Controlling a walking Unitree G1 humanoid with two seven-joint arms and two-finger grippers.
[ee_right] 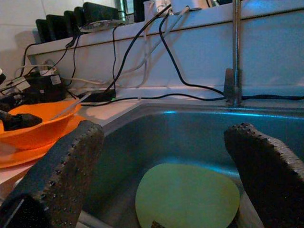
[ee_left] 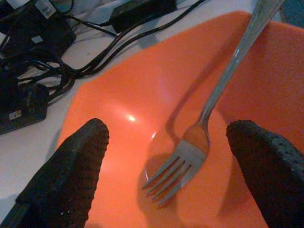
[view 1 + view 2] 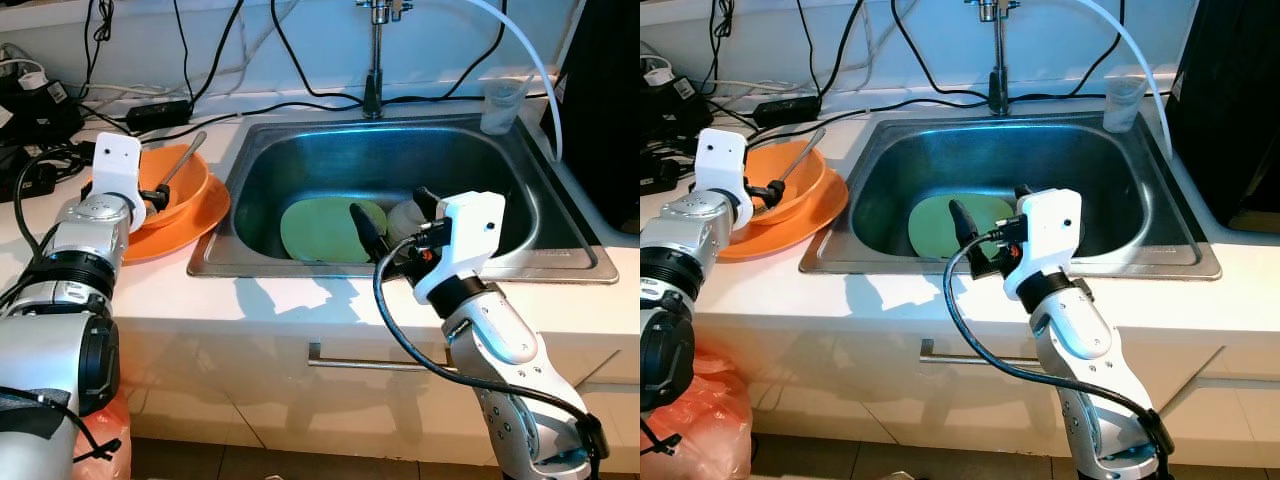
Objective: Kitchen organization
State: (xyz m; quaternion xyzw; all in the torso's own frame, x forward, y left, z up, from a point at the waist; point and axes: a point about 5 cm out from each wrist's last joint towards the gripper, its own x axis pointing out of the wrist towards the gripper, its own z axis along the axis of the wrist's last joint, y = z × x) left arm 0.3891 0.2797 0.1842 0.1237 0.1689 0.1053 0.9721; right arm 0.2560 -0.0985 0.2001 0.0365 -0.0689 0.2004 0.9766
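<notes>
Sink (image 3: pixel 300 160): big steel tub set in the white counter (image 3: pixel 300 300), tap (image 3: pixel 374 60) at the back. Best kept as the spot for dirty things.
Counter: white, with black cables (image 3: pixel 60 110) piled at the far left. Good to steer well away from those wires.
Orange plate (image 3: pixel 205 215): flat on the counter, just beside the sink's left edge, under the bowl.
Orange bowl (image 3: pixel 185 190): sits on the orange plate. Holds the fork. Could tip if pushed on one side, so better to press straight down.
Green plate (image 3: pixel 320 230): stands tilted in the sink, near the front. Something pale and round sits just beside it; too hidden to name.
Plastic cup (image 3: pixel 500 100): stands upright at the sink's back right corner, well apart from both arms.
Right gripper (image 1: pixel 164 166): hangs over the front of the sink, above the green plate. Fingers spread wide, holding nothing. Best to go down slowly and pinch the plate's edge.
Left gripper (image 2: pixel 166 161): down inside the orange bowl. Fingers wide apart, one on each side of the fork, not touching it.
Fork (image 2: pixel 209 114): prongs on the bowl's bottom, handle leaning up over the rim. Likely the thing to grab now. Thin and slippery, so good to close around the neck, then lift straight up.
</notes>
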